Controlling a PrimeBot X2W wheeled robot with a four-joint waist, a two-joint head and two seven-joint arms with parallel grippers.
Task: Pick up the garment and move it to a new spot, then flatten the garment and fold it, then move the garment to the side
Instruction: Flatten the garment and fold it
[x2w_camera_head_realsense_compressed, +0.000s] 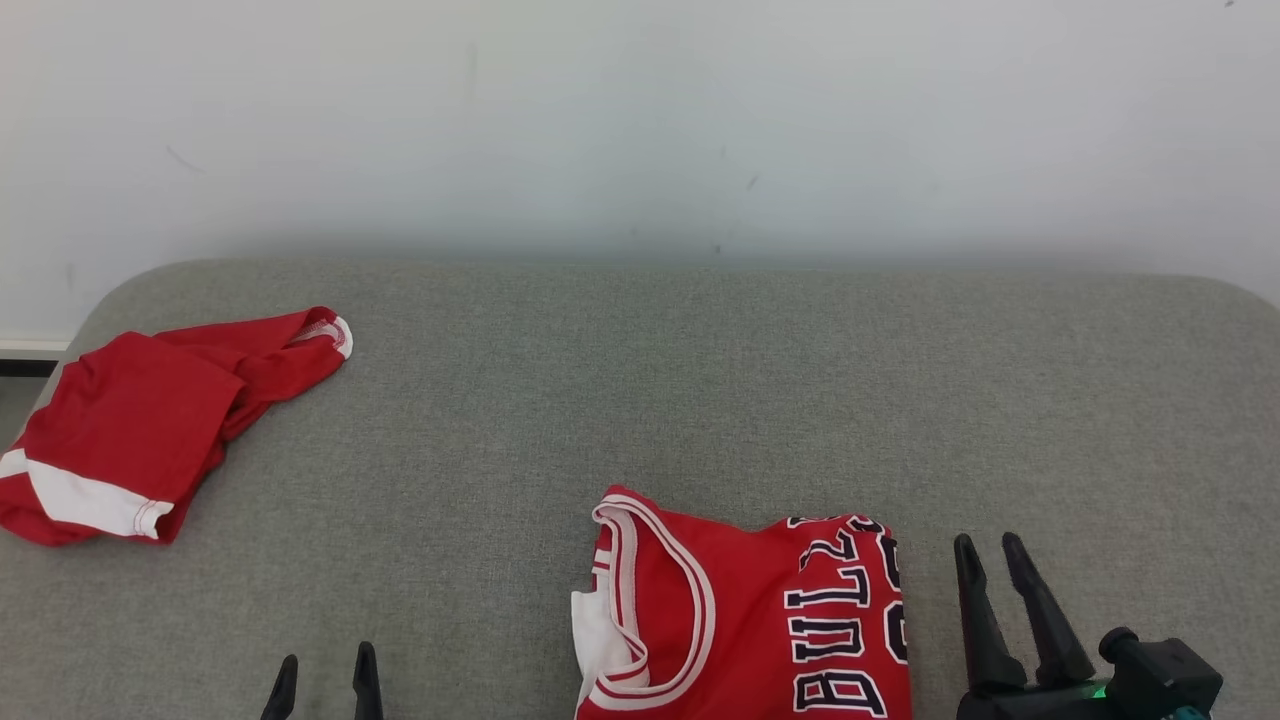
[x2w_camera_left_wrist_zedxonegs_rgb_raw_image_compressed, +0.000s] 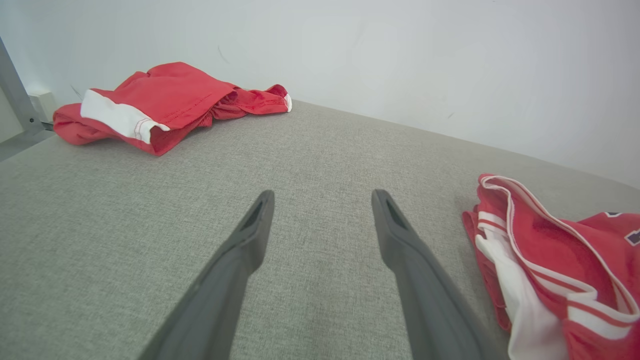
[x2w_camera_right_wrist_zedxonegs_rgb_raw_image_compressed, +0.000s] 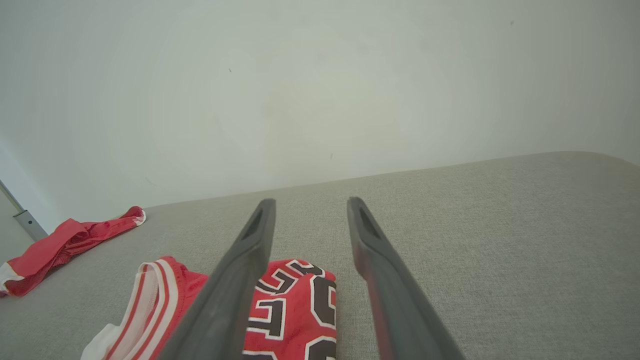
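The garment (x2w_camera_head_realsense_compressed: 740, 620) is a red jersey with white trim and dark lettering, lying folded on the grey padded surface (x2w_camera_head_realsense_compressed: 640, 400) at the near edge. It also shows at the right of the left wrist view (x2w_camera_left_wrist_zedxonegs_rgb_raw_image_compressed: 560, 270) and low in the right wrist view (x2w_camera_right_wrist_zedxonegs_rgb_raw_image_compressed: 295, 310). My left gripper (x2w_camera_head_realsense_compressed: 324, 660) stands open to the jersey's left, well apart from it, fingers (x2w_camera_left_wrist_zedxonegs_rgb_raw_image_compressed: 250, 235) empty. My right gripper (x2w_camera_head_realsense_compressed: 988, 542) sits just right of the jersey, open, with nothing between its fingers (x2w_camera_right_wrist_zedxonegs_rgb_raw_image_compressed: 380, 260).
A second red garment with white bands (x2w_camera_head_realsense_compressed: 140, 420) lies crumpled at the far left edge of the surface (x2w_camera_left_wrist_zedxonegs_rgb_raw_image_compressed: 160, 100) (x2w_camera_right_wrist_zedxonegs_rgb_raw_image_compressed: 65, 240). A pale wall (x2w_camera_head_realsense_compressed: 640, 120) rises right behind the surface. A metal post (x2w_camera_left_wrist_zedxonegs_rgb_raw_image_compressed: 15, 90) stands beyond the left edge.
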